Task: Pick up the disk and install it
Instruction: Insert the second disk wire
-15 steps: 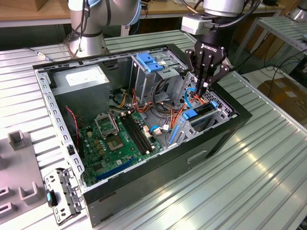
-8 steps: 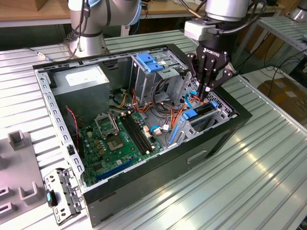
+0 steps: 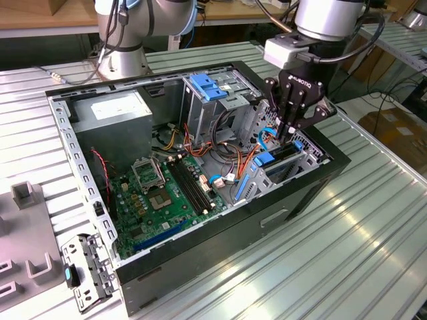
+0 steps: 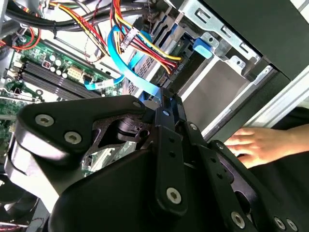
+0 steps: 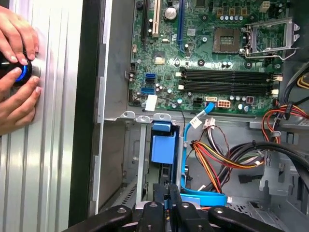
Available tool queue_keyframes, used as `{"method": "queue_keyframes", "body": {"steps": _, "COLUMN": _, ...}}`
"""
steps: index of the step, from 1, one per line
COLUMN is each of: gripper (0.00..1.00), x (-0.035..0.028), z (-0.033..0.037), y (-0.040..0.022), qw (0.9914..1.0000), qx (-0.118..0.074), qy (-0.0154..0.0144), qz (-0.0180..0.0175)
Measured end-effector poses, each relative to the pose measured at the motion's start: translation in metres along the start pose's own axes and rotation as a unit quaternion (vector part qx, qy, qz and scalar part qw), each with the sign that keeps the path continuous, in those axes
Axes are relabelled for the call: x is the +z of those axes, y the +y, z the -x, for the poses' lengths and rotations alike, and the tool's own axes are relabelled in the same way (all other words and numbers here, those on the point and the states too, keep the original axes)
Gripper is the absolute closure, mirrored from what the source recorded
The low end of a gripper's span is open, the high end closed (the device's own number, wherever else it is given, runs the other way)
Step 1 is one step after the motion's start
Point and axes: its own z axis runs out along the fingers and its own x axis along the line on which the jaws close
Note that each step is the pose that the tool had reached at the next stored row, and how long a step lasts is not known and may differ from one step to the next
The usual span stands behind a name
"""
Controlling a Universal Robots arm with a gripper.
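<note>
**Right — gripper down in the drive bay, disk in its slot**

Arm point(image 3: 328, 17) comes in from the upper right of the exterior view, wrist turned so the gripper point(image 3: 288, 135) points almost straight down into the open computer case point(image 3: 220, 233). It hangs over the bay at the case's end on the exterior view's right, approx. level with the case rim.

Fingers are drawn together, no gap that I can see in both wrist views. A sliver of blue sits right at the tips. Whether they pinch the frame or only press on it, I can't tell.

The disk point(image 3: 279, 159) stands on edge inside that bay, directly under the gripper, blue frame ends showing w/ the black body between them. In the first wrist view its blue frame point(image 5: 164, 145) lies just ahead of the gripper point(image 5: 169, 191), lined up w/ the fingers. A blue flat cable point(image 5: 186, 154) runs alongside it, and a bundle of red, yellow and orange wires spreads beside that.

Elsewhere in the exterior view: the motherboard point(image 3: 167, 193) covers the case floor at centre, the grey power supply point(image 3: 113, 113) sits at the upper left corner, and the cage w/ blue latch point(image 3: 210, 87) stands at upper centre. The case rests on a ribbed metal table point(image 3: 347, 253).

A person's hands point(image 5: 17, 72) rest on the table outside the case wall in the first wrist view, around a small black device w/ a blue ring.
</note>
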Motion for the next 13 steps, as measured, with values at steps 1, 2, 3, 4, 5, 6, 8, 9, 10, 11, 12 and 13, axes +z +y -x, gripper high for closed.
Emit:
{"method": "queue_keyframes", "body": {"steps": 1, "gripper": 0.84, "x": 0.0001, "z": -0.0002, "y": 0.001, "qw": 0.99999, "qx": 0.0, "qy": -0.0023, "qz": -0.0027}}
{"method": "queue_keyframes", "body": {"steps": 2, "gripper": 0.84, "x": 0.0003, "z": -0.0004, "y": 0.0023, "qw": 0.99997, "qx": 0.001, "qy": -0.0053, "qz": -0.0054}}
{"method": "queue_keyframes", "body": {"steps": 3, "gripper": 0.84, "x": 0.0004, "z": -0.001, "y": 0.0044, "qw": 0.9999, "qx": 0.002, "qy": -0.0104, "qz": -0.0094}}
{"method": "queue_keyframes", "body": {"steps": 4, "gripper": 0.84, "x": 0.0006, "z": -0.0014, "y": 0.0055, "qw": 0.99984, "qx": 0.002, "qy": -0.0132, "qz": -0.0118}}
{"method": "queue_keyframes", "body": {"steps": 5, "gripper": 0.84, "x": 0.0008, "z": -0.0022, "y": 0.0073, "qw": 0.99973, "qx": 0.003, "qy": -0.0171, "qz": -0.0157}}
{"method": "queue_keyframes", "body": {"steps": 6, "gripper": 0.84, "x": 0.0011, "z": -0.0032, "y": 0.0084, "qw": 0.99959, "qx": 0.003, "qy": -0.0207, "qz": -0.0197}}
{"method": "queue_keyframes", "body": {"steps": 8, "gripper": 0.84, "x": 0.0024, "z": -0.0058, "y": 0.0092, "qw": 0.99927, "qx": 0.004, "qy": -0.0253, "qz": -0.0284}}
{"method": "queue_keyframes", "body": {"steps": 9, "gripper": 0.84, "x": 0.0032, "z": -0.0068, "y": 0.0101, "qw": 0.99908, "qx": 0.005, "qy": -0.0277, "qz": -0.0323}}
{"method": "queue_keyframes", "body": {"steps": 10, "gripper": 0.84, "x": 0.0036, "z": -0.0072, "y": 0.0117, "qw": 0.99894, "qx": 0.005, "qy": -0.0302, "qz": -0.0344}}
{"method": "queue_keyframes", "body": {"steps": 11, "gripper": 0.84, "x": 0.0036, "z": -0.0074, "y": 0.0124, "qw": 0.99887, "qx": 0.006, "qy": -0.0317, "qz": -0.0351}}
{"method": "queue_keyframes", "body": {"steps": 12, "gripper": 0.84, "x": 0.0037, "z": -0.0079, "y": 0.013, "qw": 0.99879, "qx": 0.006, "qy": -0.0335, "qz": -0.0357}}
{"method": "queue_keyframes", "body": {"steps": 13, "gripper": 0.84, "x": 0.0038, "z": -0.0084, "y": 0.0132, "qw": 0.99873, "qx": 0.006, "qy": -0.0347, "qz": -0.0359}}
